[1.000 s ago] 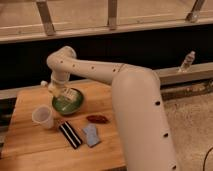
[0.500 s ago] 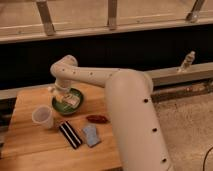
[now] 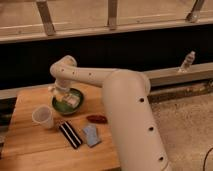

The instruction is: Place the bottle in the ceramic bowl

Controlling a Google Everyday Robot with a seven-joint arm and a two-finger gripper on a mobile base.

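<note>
The green ceramic bowl [image 3: 67,104] sits on the back part of the wooden table [image 3: 30,145]. The cream-white bottle [image 3: 72,101] lies inside the bowl, tilted toward its right side. My gripper [image 3: 59,93] hangs from the white arm [image 3: 100,77] just over the bowl's left rim, at the bottle's left end. The arm hides part of the gripper, and I cannot tell whether it touches the bottle.
A translucent plastic cup [image 3: 43,116] stands front-left of the bowl. A black striped bar [image 3: 70,134], a blue packet [image 3: 91,135] and a red-brown snack [image 3: 96,119] lie in front of the bowl. A tiny clear bottle [image 3: 188,61] stands on the far right ledge.
The gripper moved down over the bowl's left side, and the bottle now shows inside the bowl.
</note>
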